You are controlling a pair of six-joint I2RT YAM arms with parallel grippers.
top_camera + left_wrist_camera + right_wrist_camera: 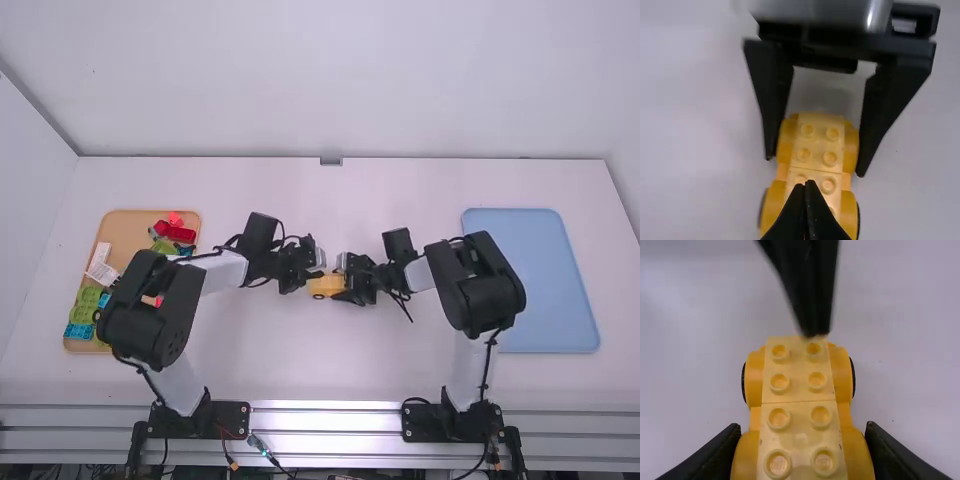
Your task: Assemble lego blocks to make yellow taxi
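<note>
Tapered blk L gripper (319, 270), tips together, nr studded yellow car base (799, 399) w/ rounded sides — R gripper (345, 284) holds it — smooth wht table (290, 355).

High view: left arm (150, 310) is covering part of the tan tray (128, 228) at frame left. Right wrist view: left tool (318, 273) is blurring, running off the top; bottom edge is cropping the yellow base (799, 415).
</note>
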